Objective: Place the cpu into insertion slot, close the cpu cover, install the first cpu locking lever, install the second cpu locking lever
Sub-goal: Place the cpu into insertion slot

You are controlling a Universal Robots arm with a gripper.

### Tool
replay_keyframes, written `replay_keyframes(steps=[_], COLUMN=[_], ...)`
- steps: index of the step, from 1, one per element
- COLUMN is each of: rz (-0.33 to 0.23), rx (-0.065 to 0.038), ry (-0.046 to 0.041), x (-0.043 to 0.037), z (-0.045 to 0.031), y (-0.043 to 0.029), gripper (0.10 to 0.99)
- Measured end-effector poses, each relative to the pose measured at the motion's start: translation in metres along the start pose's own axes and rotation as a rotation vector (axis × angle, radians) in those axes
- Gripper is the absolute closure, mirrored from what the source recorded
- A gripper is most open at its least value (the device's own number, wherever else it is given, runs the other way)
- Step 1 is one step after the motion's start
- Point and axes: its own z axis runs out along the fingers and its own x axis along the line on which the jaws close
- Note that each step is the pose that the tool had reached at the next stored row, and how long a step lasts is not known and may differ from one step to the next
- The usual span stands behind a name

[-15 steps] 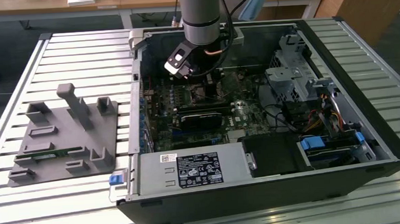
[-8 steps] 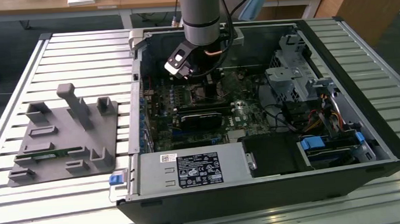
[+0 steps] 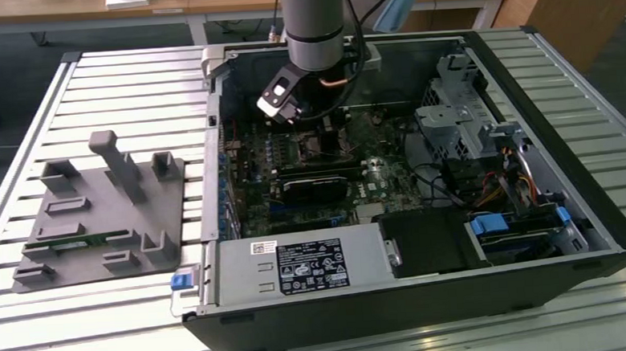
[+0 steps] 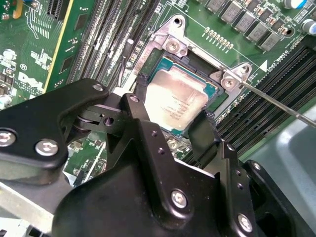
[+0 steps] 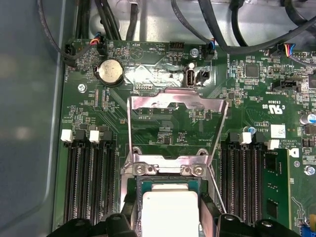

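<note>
In the exterior view, an open computer case (image 3: pixel 572 210) lies on a slatted table (image 3: pixel 126 81), with a grey fixture (image 3: pixel 100 211) beside it toward the exterior view's left. The arm (image 3: pixel 316 22) comes down into the case near its far wall, over the green motherboard (image 3: pixel 393 179).

In the second wrist view, the gripper (image 4: pixel 173 114) is open around the cpu (image 4: pixel 180 96), with one black finger beside each of two opposite edges. The cpu's silvery top faces up, and it sits within the insertion slot (image 4: pixel 195 61), level with the metal rim. A thin locking lever (image 4: pixel 276 101) runs out from the slot's corner across the board, unlatched.

In the first wrist view, the cpu cover (image 5: pixel 136 133) stands swung up on its hinge at the slot's edge, and the board shows through its square window. The cpu lies just in front of that hinge, between the black fingers (image 5: pixel 129 212). Long black memory slots (image 5: pixel 89 182) flank the socket on both sides, and a round coin battery (image 5: pixel 109 72) sits toward the board's far corner.
</note>
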Motion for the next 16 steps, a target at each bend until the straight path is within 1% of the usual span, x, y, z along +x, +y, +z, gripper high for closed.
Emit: replay_keyframes(steps=[4,12,14,16], rz=[0.000,0.001,0.001,0.001], rx=[0.000,0.000,0.000,0.000], ry=[0.0005,0.0005,0.0005,0.0005], x=[0.0007,0.0023,0.0022,0.0021], z=[-0.0001,-0.0004,-0.0026,-0.0068], y=[-0.0013,-0.0013,-0.0010,-0.0006], gripper=[0.475,0.475,0.475,0.475])
